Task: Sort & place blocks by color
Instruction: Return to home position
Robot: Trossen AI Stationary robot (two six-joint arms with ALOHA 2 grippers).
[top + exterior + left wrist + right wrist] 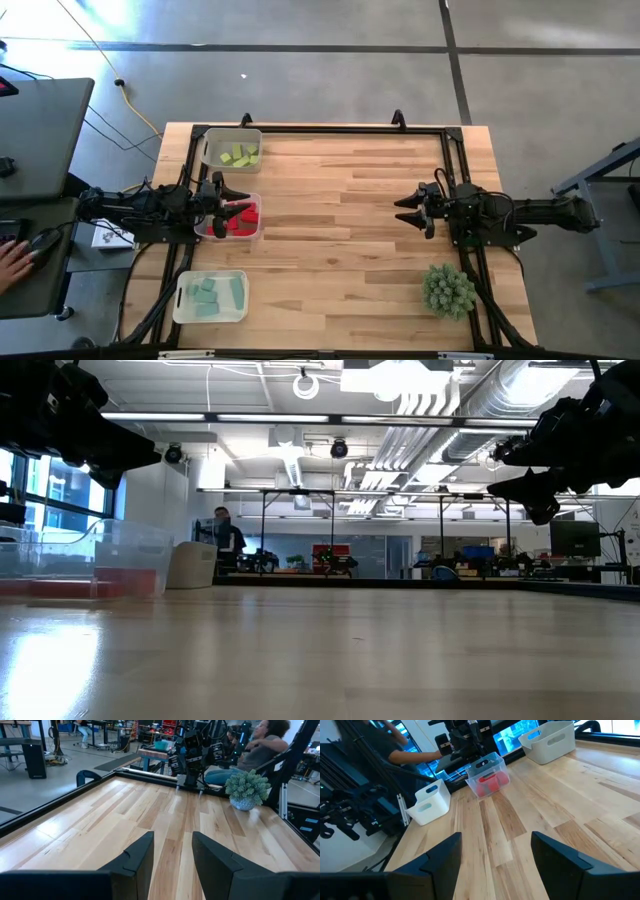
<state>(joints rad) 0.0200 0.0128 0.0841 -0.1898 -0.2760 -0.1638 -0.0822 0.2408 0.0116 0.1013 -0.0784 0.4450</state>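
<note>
The left gripper (242, 203) hangs over the bin (228, 238) of red blocks (245, 222), fingers spread, empty; the right gripper (402, 211) hangs near the right edge of the table (340, 250), fingers likewise spread, empty.

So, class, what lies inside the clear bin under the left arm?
Red blocks lie in the bin. The open left pincer above it covers part, hiding their count.

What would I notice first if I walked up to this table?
Probably the three bins along the left side of the table, each with one colour: yellow-green blocks, red blocks, teal blocks. Next, the spiky green plant ball by the right edge. The left gripper hangs open above the red blocks, facing the open right gripper across bare wood.
</note>
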